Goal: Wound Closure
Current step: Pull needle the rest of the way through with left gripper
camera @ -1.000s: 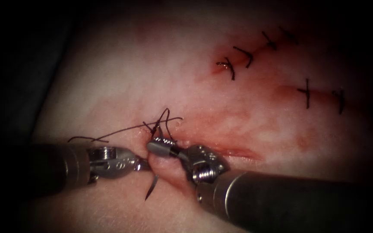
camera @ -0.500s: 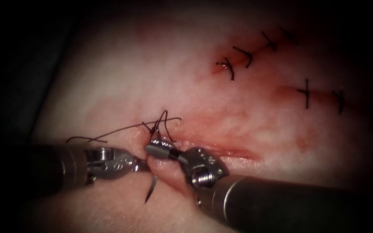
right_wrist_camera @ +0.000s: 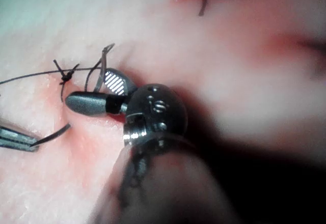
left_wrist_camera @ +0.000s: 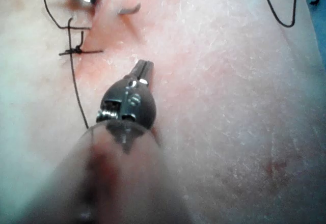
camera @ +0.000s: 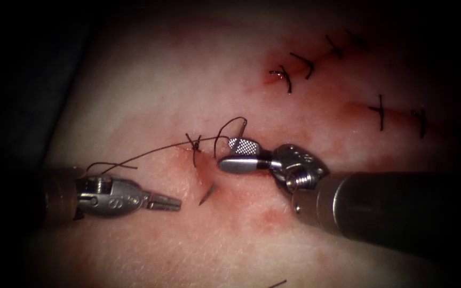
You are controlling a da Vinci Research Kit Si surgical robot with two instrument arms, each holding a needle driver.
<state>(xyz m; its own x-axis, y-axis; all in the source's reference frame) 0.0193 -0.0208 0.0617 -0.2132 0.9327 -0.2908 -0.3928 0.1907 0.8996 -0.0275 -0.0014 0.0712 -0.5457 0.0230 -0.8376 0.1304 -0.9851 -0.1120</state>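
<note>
Well along, judging by the upper right of the endoscope view: six tied stitches [camera: 282,79] across two closed lines on the tissue [camera: 134,96]. At centre frame, one more knot [camera: 194,143], with thread [camera: 134,158] trailing from it to the left and curling in a short loop towards the right. Just below the knot, lying loose of both tools, the needle [camera: 207,193]: both ends on show, the tip here and the thread end up beside the right claw's jaws, the middle seemingly sunk in the tissue at the left end of the cut [camera: 209,173], so probably partly buried; impossible to tell how much of the curve is under the surface. Left claw [camera: 171,202] closed tight and gripping nothing, at lower left, tips pointing at the needle and near it without touching. Right claw [camera: 226,153] spread apart and gripping nothing, at centre right beside the knot, ribbed inner face turned up, the thread loop arching just over the upper half. Left to do, as a judgement: at least the stretch of cut under and beyond the right tool, smeared with red fluid [camera: 270,216]. As for room: plenty of bare tissue at lower centre and upper left; tight between the two tools, with knot, loop and needle crowded close together; thread tail draped above the left shaft, an easy thing to snag; frame edges dark, tissue border at far left not clearly made out.
</note>
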